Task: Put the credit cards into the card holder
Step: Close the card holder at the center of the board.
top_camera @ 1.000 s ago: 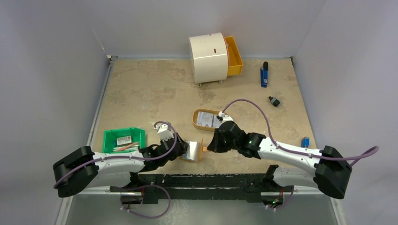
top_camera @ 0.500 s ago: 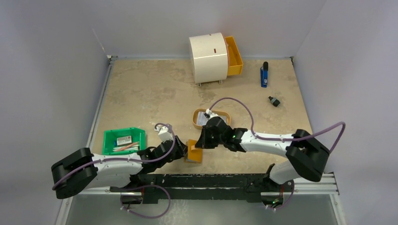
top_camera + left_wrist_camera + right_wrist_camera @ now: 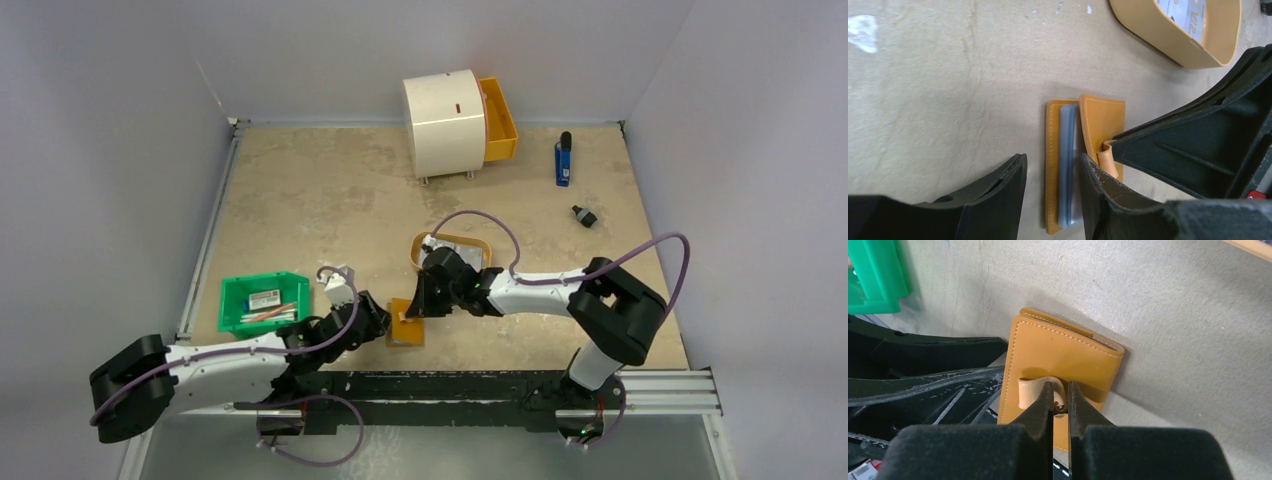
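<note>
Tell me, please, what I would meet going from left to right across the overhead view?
green bin → card holder → orange drawer → blue tool → black cap

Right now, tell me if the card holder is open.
Partly open: right claw holds the card holder flap up by its strap; clear sleeves show.

Top cam: fixed, high behind arm bases, looks down on whole table. Left wrist cam: rides left hand, super close, low over table. Right wrist cam: same deal on right hand, just as close. All 3 share tan card holder near front edge.
</note>
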You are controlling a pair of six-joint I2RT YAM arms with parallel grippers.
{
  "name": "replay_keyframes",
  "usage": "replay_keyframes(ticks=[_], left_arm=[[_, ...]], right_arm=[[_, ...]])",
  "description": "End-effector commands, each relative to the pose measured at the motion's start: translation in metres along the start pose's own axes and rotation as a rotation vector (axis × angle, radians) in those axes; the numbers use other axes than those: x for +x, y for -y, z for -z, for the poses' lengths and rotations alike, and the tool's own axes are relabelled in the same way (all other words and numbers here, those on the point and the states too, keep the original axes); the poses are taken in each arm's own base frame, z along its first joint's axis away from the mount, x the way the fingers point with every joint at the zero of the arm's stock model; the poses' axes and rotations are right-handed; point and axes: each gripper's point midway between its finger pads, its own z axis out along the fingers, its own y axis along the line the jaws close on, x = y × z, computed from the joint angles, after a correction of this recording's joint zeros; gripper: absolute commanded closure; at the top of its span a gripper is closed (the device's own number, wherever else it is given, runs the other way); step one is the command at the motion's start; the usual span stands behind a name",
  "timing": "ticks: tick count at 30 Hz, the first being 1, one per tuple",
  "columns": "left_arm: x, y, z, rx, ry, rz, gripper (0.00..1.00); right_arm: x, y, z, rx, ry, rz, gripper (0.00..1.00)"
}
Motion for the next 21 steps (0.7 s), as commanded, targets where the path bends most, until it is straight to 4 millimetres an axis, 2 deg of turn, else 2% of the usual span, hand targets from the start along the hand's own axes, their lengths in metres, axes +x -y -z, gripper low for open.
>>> replay_keyframes(ticks=[1, 5, 10, 15, 21], left_arm=[[-0.009, -0.017, 0.009, -0.069, 0.029, -0.004, 0.57], [-0.021, -0.015, 0.02, -0.085, 0.049, -0.006, 0.56], [-0.03, 0.001, 0.025, -0.053, 0.059, -0.007, 0.55], [-0.023, 0.019, 0.018, 0.007, 0.021, -0.03, 0.59], [-0.006, -0.012, 0.004, -0.142, -0.016, -0.068, 0.71]], right_arm=[[-0.007, -0.004, -0.006, 0.016, 0.014, 0.003, 1.0], [-0.01, -0.002, -0.009, 0.033, 0.017, 0.015, 1.0], [-0.016, -0.005, -0.011, 0.038, 0.032, 0.031, 1.0], [-0.016, -0.006, -0.012, 0.036, 0.029, 0.033, 1.0], [-0.017, -0.014, -0.006, 0.004, 0.033, 0.043, 1.0]])
